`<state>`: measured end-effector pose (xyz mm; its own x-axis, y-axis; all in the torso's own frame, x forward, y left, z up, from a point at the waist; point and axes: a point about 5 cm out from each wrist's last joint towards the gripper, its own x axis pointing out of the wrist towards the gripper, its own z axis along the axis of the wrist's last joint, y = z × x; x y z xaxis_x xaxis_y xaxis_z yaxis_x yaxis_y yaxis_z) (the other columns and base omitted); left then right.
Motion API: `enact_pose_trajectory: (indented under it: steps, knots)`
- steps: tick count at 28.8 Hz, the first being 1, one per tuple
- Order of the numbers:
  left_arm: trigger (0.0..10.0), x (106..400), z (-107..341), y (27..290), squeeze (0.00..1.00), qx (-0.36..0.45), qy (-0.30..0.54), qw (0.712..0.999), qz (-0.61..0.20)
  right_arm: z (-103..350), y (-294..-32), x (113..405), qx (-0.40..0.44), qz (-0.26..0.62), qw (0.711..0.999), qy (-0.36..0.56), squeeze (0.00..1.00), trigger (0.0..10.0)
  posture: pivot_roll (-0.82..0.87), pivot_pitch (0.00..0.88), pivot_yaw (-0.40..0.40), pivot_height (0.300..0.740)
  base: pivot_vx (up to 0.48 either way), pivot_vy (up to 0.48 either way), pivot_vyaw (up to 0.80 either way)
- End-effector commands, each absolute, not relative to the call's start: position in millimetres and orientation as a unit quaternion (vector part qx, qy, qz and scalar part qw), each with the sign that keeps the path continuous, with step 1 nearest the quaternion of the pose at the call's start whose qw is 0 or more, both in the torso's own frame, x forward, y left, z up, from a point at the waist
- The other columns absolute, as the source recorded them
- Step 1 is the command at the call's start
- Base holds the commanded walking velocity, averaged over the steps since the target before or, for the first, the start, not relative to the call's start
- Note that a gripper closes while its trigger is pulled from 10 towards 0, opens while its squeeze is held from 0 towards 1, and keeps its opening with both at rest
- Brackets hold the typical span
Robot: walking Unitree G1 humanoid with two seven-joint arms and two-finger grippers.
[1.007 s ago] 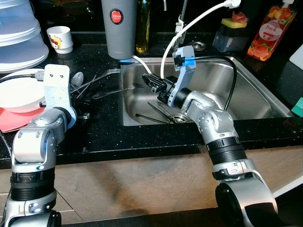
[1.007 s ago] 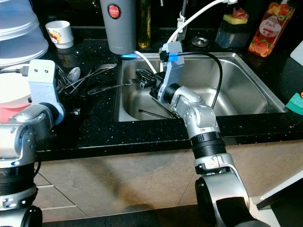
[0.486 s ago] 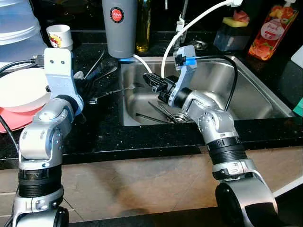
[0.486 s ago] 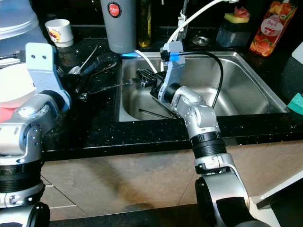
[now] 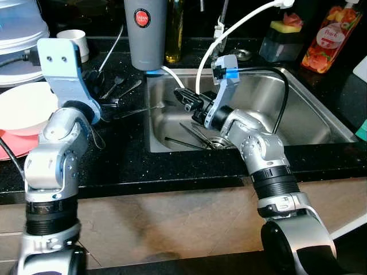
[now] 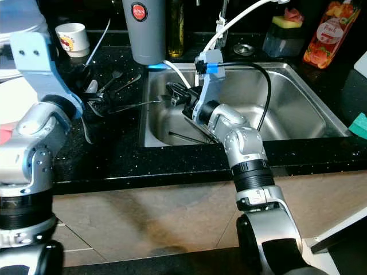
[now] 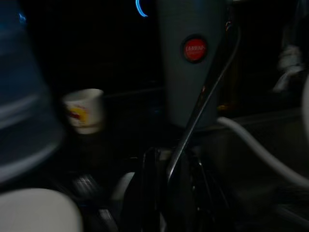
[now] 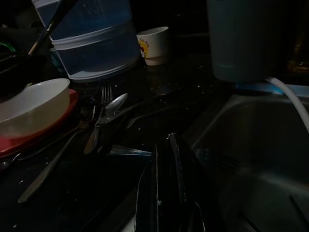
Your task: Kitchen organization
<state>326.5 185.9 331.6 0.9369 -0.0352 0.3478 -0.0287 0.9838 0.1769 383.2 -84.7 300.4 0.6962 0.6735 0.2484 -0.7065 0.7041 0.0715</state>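
Black speckled tabletop point(image 5: 123, 154) carries a loose pile of cutlery point(image 5: 123, 91) just left of the sink point(image 5: 298, 109), and we see the left end effector point(image 7: 169, 188) lifted above that pile, its fingers pinched tight on one long thin utensil point(image 7: 200, 106) whose shaft sticks up at a slant toward the grey tumbler point(image 5: 144, 31). We judge the grip is low on the handle, so the piece could pivot or slip out if the arm swings fast, and fall back among the forks and spoons. Its free end is near the tumbler and the small white cup point(image 5: 74, 39); a wide turn could knock either over. Right end effector point(image 8: 166, 193) sits at the sink's left rim with fingers pressed together and nothing between them that we can make out. It is near the white hose point(image 5: 229, 28) and the black cable point(image 5: 275, 80), so a reach toward the cutlery lying in the sink bottom point(image 5: 192, 137) could snag those lines. White bowl point(image 5: 23, 109) on the red plate point(image 5: 17, 146) lies just beside the left arm's elbow; we think a backward move could bump it. Which kind of utensil is held we cannot tell, too dark.
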Motion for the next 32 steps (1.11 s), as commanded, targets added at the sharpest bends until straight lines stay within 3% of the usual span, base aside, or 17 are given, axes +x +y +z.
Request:
enact_pose_trajectory:
  steps: [1, 5, 14, 32]
  knots:
    - [0.0, 327, 326, 187, 0.0, 0.124, -0.168, 0.978, 0.01, 306, -85, 383, 0.08, 0.378, 0.915, -0.113, 0.0, 10.0, -0.01, 0.176, -0.025, 0.74, 0.0, 0.0, 0.0]
    - [0.0, 329, 314, 195, 0.0, 0.189, -0.141, 0.971, 0.047, 306, -85, 382, 0.08, 0.379, 0.915, -0.113, 0.0, 10.0, -0.01, 0.177, -0.024, 0.74, 0.0, 0.0, 0.0]
    - [0.0, 328, 311, 189, 0.0, 0.294, -0.165, 0.941, 0.039, 306, -85, 382, 0.084, 0.379, 0.915, -0.113, 0.0, 10.0, -0.01, 0.177, -0.024, 0.74, 0.0, 0.0, 0.0]
    - [0.0, 329, 312, 178, 0.0, 0.35, -0.199, 0.915, 0.022, 307, -85, 383, 0.085, 0.378, 0.915, -0.114, 0.0, 10.0, -0.01, 0.174, -0.023, 0.74, 0.0, 0.0, 0.0]
